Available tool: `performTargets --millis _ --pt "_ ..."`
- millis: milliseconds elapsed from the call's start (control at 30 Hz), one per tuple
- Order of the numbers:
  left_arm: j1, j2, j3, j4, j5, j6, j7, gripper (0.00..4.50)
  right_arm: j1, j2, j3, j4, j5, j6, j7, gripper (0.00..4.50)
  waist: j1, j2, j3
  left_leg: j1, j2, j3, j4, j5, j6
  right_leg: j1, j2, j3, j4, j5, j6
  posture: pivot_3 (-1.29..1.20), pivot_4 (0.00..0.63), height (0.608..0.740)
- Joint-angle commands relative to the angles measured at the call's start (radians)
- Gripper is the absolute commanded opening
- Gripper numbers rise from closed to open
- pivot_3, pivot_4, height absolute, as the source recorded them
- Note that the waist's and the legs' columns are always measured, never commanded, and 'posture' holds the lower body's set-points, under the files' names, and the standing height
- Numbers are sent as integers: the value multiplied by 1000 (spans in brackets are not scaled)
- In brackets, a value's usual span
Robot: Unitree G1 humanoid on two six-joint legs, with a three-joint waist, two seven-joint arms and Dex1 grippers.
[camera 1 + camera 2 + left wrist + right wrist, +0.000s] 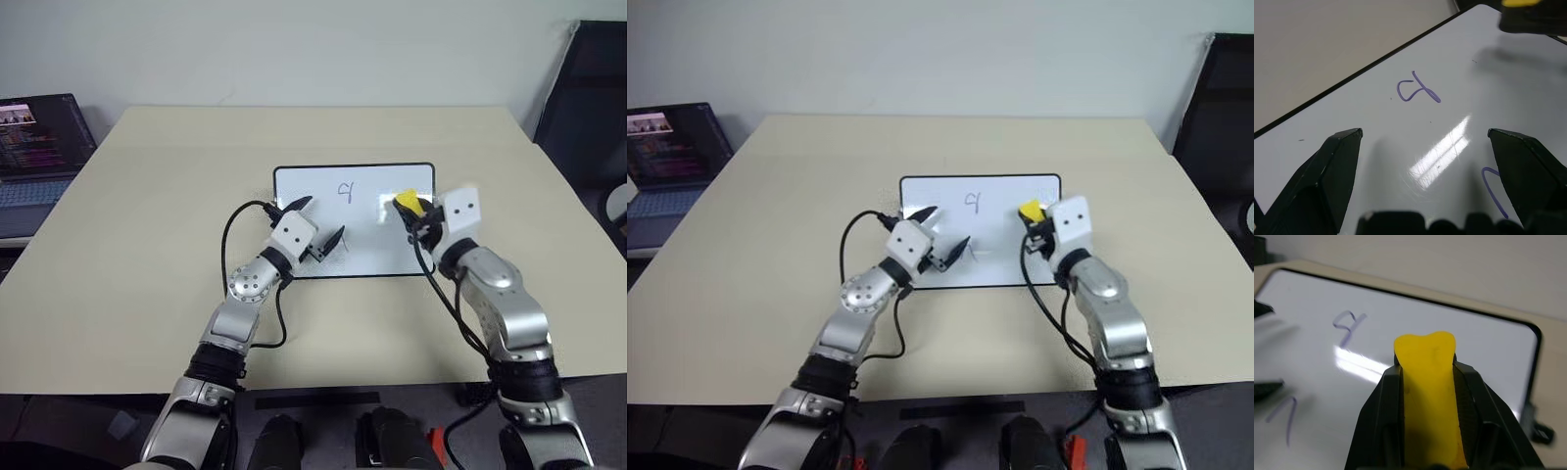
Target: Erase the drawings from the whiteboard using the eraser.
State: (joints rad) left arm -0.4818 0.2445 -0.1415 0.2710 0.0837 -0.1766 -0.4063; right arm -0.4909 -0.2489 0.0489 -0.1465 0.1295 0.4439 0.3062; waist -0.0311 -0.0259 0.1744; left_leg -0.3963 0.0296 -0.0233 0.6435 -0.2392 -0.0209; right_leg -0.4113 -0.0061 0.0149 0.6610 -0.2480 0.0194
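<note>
The whiteboard (377,247) lies flat on the beige table, black-framed and glossy. Drawings on it: a "9"-like mark (345,192) near the far edge, and a second curved stroke (1493,188) close to my left gripper's finger. My left gripper (315,222) hovers open over the board's left half, with nothing between its fingers (1327,171). My right gripper (415,211) is over the board's right part, shut on the yellow eraser (1429,382), which sticks out past the fingertips, just above the white surface.
An open laptop (39,147) sits at the table's left edge. A dark chair (588,98) stands at the far right. Black cables (227,245) loop from both wrists over the table. A bright glare patch (1442,152) lies on the board.
</note>
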Motion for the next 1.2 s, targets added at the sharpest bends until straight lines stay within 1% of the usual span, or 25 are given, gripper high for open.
performTargets --millis 33,167,233,500,633,967,1200 --pt "-4 -2 5 -47 -26 3 -20 4500 -93 14 49 69 -31 -103 39 1030 1 0 0 0 0 0 0 0 0 0 0 0 0 0 0 0 150 740" --pt "-1 -6 7 -47 -40 9 -39 4500 -200 52 79 192 -54 -141 50 1030 2 0 0 -1 0 1 0 0 0 0 -1 0 -1 0 0 0 150 740" --pt "2 -6 8 -50 -41 12 -41 4500 -229 63 93 230 -65 -153 55 1030 2 0 0 -1 0 1 0 0 0 0 -1 0 -1 0 0 0 150 740" --pt "11 -1 13 -58 -38 26 -36 4500 -278 91 163 337 -136 -134 58 1030 2 0 0 -1 0 0 0 0 0 -1 -1 0 0 1 -2 0 150 740" --pt "4 7 20 -51 -32 27 -28 4500 -305 87 186 442 -183 -184 61 1030 2 0 0 -1 0 0 0 0 0 -1 -1 0 1 1 -1 0 150 740" --pt "-18 7 13 -39 -33 22 -36 4500 -383 77 160 650 -224 -320 40 1030 2 0 0 0 0 0 1 0 0 -1 -1 0 3 1 -1 0 150 740" --pt "-13 6 13 -41 -33 24 -35 4500 -393 60 134 688 -231 -349 30 1030 2 0 0 1 0 0 1 0 0 0 -1 1 3 1 -1 0 150 740"
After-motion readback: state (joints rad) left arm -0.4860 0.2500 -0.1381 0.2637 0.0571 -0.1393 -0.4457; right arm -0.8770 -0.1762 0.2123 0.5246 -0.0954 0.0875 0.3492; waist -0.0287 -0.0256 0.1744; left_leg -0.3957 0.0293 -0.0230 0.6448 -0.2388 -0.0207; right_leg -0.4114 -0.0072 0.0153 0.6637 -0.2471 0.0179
